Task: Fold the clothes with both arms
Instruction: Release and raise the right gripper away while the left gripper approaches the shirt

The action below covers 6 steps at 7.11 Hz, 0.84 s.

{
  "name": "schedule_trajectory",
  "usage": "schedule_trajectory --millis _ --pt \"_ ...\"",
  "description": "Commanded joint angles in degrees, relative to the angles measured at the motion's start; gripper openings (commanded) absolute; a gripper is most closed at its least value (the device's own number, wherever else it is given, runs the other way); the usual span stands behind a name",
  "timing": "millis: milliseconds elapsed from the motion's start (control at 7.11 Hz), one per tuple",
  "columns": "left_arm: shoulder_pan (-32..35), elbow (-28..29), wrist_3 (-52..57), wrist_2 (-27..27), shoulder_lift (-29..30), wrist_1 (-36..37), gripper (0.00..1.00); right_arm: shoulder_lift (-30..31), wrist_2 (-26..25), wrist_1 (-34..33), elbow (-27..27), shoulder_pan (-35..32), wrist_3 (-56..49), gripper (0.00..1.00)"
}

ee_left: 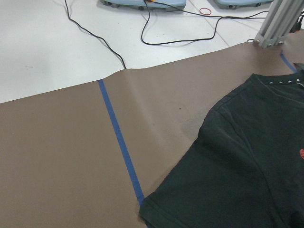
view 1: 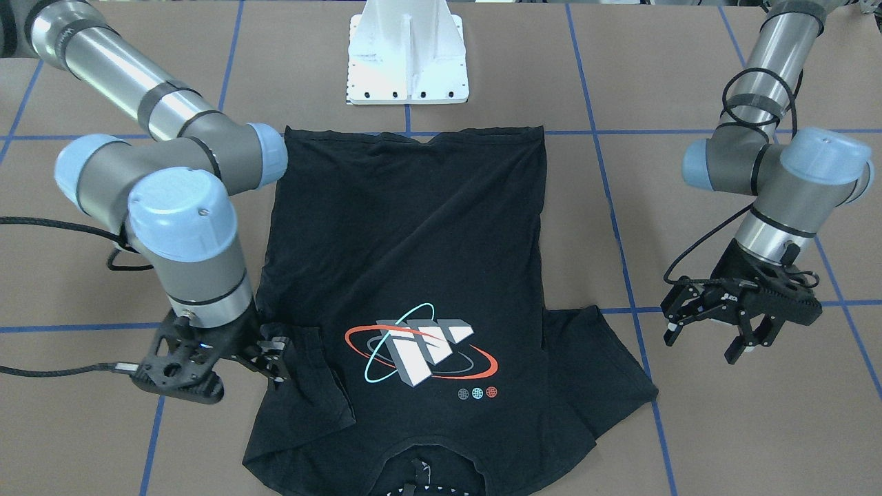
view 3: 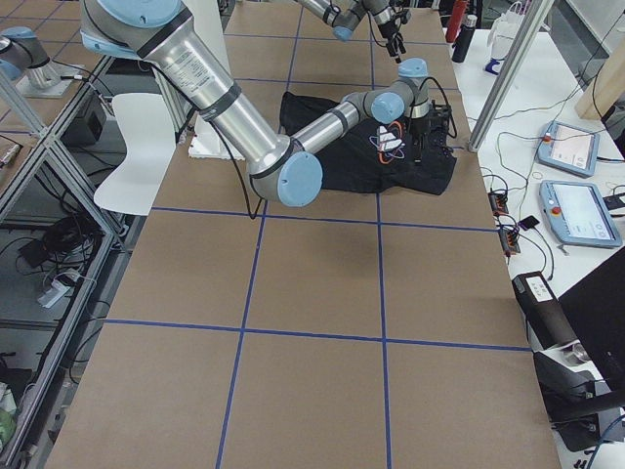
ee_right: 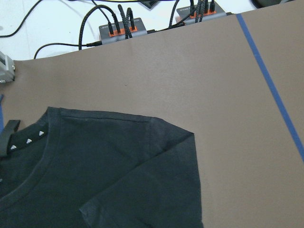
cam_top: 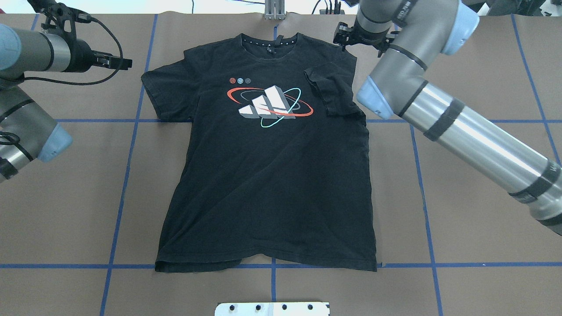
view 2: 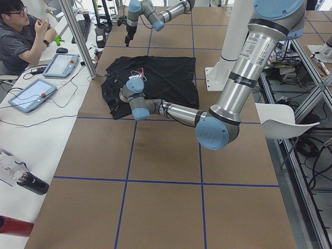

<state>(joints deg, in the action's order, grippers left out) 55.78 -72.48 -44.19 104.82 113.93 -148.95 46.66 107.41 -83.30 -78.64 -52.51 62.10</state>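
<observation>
Lying flat and print-up on the brown paper tabletop [cam_top: 474,245], the black T-shirt [cam_top: 263,175] is soft knit cloth with shallow wrinkles across its body. Its collar [cam_top: 268,41] points away from the robot, and its hem [cam_top: 263,263] runs along a blue tape line [cam_top: 127,175] just ahead of the white pedestal base [view 1: 406,62]. We see the chest print [cam_top: 270,103] as white-grey slanted blocks ringed in red and teal.

The sleeve on the robot's right [cam_top: 333,92] is turned inward and rests rumpled on the chest. The other sleeve [cam_top: 162,87] is spread flat.

The right gripper [view 1: 277,359] hovers over the edge of the folded sleeve. Its jaws look parted and the cloth lies free of them. The bulky grey and light-blue joints of the right arm [cam_top: 461,131] leave most of the shirt's side edge visible in the front view.

The left gripper [view 1: 703,344] hangs above bare paper, well apart from the flat sleeve, with its jaws spread wide and holding nothing. A black cable [view 1: 758,89] loops round the left arm [cam_top: 26,52].

Beyond the far edge we see an operator [view 2: 21,36] seated at a white bench with two tablets [view 2: 31,93] and an aluminium post [view 2: 78,36].
</observation>
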Motion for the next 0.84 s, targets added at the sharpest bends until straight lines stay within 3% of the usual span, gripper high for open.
schedule_trajectory --millis 0,422,703 --pt "-4.0 7.3 -4.9 -8.4 2.8 -4.9 0.95 11.8 3.9 0.0 -11.1 -4.4 -10.0 1.0" --pt "-6.9 14.9 -7.5 -12.0 6.6 -7.0 0.81 19.3 6.6 0.7 -15.0 -7.8 -19.4 1.0" --pt "-6.9 15.4 -7.8 -11.9 7.1 -7.0 0.61 19.4 6.5 0.8 -15.1 -7.7 -19.3 1.0"
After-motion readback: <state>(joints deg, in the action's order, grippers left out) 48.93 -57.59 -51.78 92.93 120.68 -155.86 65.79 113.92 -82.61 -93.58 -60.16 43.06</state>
